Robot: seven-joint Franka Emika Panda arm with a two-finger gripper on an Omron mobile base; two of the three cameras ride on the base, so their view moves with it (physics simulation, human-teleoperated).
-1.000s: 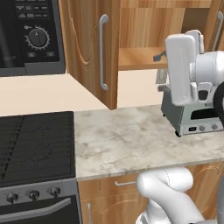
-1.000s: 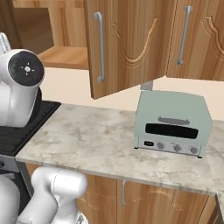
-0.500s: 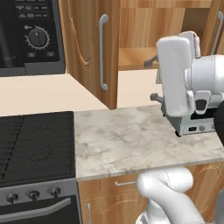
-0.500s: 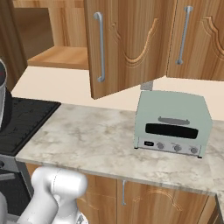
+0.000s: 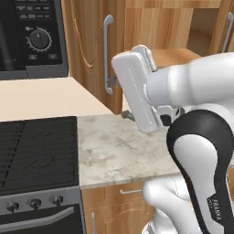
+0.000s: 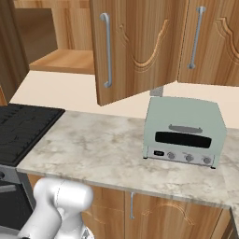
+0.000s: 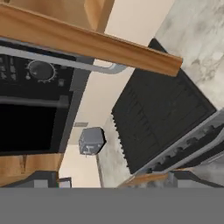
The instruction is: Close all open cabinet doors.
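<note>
Overhead — open cabinet door point(image 7: 87, 43) edge-on, above the tool.

Bright, even rendered light, soft faint shadows, no glare, slightly coarse

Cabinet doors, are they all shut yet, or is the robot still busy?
Not all. The right cabinet door still stands open. The left cabinet door also swings out over the counter, showing the bare shelf behind it. In hand: the arm is raised beside that door, whose edge and handle the hand view looks along. Pushing both closed is left.
</note>
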